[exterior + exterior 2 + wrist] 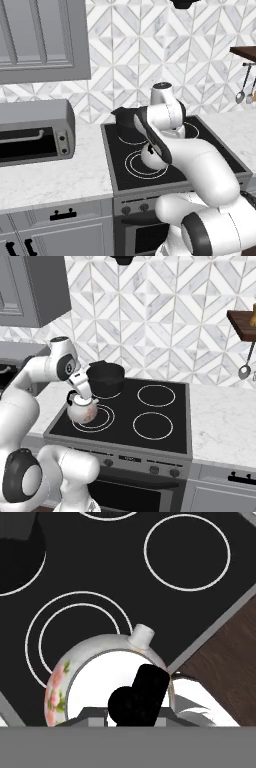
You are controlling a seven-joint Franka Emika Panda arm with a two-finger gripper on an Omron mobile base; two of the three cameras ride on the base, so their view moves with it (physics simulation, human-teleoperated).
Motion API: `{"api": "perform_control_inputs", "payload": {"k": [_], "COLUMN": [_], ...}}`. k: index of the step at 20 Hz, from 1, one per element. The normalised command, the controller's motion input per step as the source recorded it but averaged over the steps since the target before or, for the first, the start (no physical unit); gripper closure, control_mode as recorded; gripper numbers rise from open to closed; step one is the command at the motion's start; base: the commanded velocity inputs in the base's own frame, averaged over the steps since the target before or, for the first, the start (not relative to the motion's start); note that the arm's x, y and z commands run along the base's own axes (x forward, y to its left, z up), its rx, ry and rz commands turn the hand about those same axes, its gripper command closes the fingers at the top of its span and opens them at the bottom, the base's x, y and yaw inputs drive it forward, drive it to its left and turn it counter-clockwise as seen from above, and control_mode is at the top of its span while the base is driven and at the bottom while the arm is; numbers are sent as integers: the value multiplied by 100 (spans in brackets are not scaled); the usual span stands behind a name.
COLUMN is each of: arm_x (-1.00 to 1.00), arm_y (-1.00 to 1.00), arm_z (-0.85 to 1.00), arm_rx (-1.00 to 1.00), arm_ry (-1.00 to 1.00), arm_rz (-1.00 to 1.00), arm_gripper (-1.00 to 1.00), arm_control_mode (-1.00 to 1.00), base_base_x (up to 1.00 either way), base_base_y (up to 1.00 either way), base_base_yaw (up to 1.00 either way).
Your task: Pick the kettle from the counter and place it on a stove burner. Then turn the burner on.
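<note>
Kettle hanging from the gripper over the front left part of the cooktop.

The gripper is clamping the black handle of the kettle, and the kettle is hanging just over the double-ring stove burner, perhaps slightly toward its front edge; whether it is touching the glass I cannot tell. Behind it the black pot is sitting on the rear left ring. Far left, the toaster oven is standing on the counter.

A black pot sits at the back of the stove. A grey oven sits left. 2 spoons, maybe, hang right.
</note>
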Motion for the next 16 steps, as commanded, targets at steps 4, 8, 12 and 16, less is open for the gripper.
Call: {"api": "perform_control_inputs", "payload": {"k": [4, 8, 12, 16], "arm_x": [24, 39, 15, 12], "arm_y": [-28, 11, 21, 12], "arm_z": [0, 0, -5, -21], "arm_rx": [0, -1, 0, -5], "arm_ry": [-1, 0, 7, 16], "arm_rz": [-15, -2, 0, 0], "arm_gripper": [100, 100, 100, 100], "arm_control_mode": [-100, -100, -100, -100], "base_base_x": [0, 0, 0, 0], "base_base_y": [0, 0, 0, 0], "base_base_yaw": [0, 0, 0, 0]}}
